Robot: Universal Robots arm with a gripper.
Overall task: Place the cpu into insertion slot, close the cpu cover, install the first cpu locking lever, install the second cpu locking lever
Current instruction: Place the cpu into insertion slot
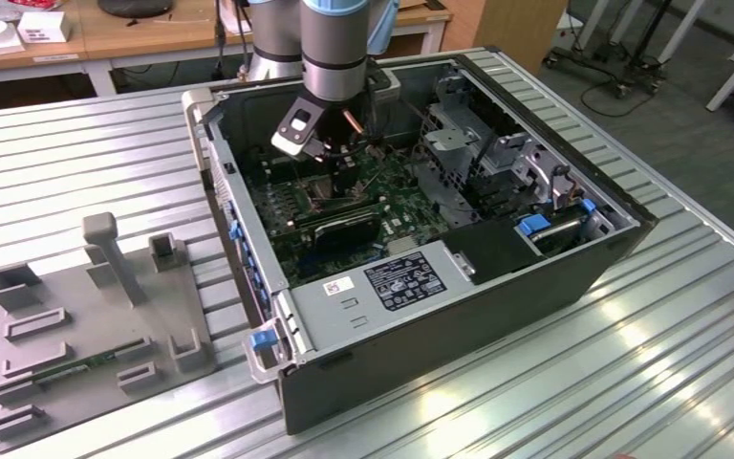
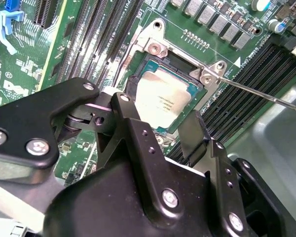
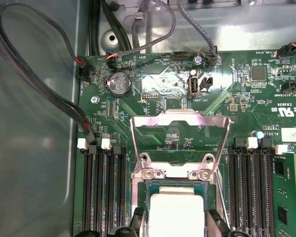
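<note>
The gripper (image 2: 157, 114) hangs low inside the open computer case (image 1: 469, 316), over the green motherboard (image 3: 153, 84). Its two black fingers are apart, one on each side of the cpu (image 2: 163, 101), and in the first wrist view a thin strip of socket shows between each fingertip and the chip's edge, so I judge it is not clamped. The cpu cover (image 3: 180, 117) is tipped back on its hinge, clear of the insertion slot (image 2: 155, 63), and a thin locking lever (image 2: 266, 96) stands unlatched to one side. The cpu lies in the slot, its silver top apparently level and square to the rim. The seating step looks nearly done, with the cover and both levers outstanding. Done well, it needs the chip flat with no corner riding the rim, no downward force, and fingers that part evenly, without nudging it sideways across the contacts.
</note>
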